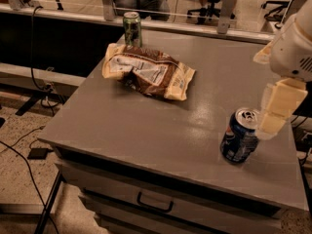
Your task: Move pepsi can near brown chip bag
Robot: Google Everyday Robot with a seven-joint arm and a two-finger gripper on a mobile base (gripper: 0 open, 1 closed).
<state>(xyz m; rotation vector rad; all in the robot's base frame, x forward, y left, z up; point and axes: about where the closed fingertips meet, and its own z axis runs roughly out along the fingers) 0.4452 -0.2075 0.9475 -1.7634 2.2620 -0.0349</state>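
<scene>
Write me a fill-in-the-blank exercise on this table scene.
1. Behind the chip bag stands a ____ can.
2. The pepsi can stands ____ near the front right corner of the table.
3. The end effector is close beside the ____ can, on its right.

Missing words: green; upright; pepsi

Glossy metal pepsi can (239,141) beside the matt plastic gripper (271,125) (right edge), crinkly brown chip bag (151,74), smooth table (146,128)
</scene>
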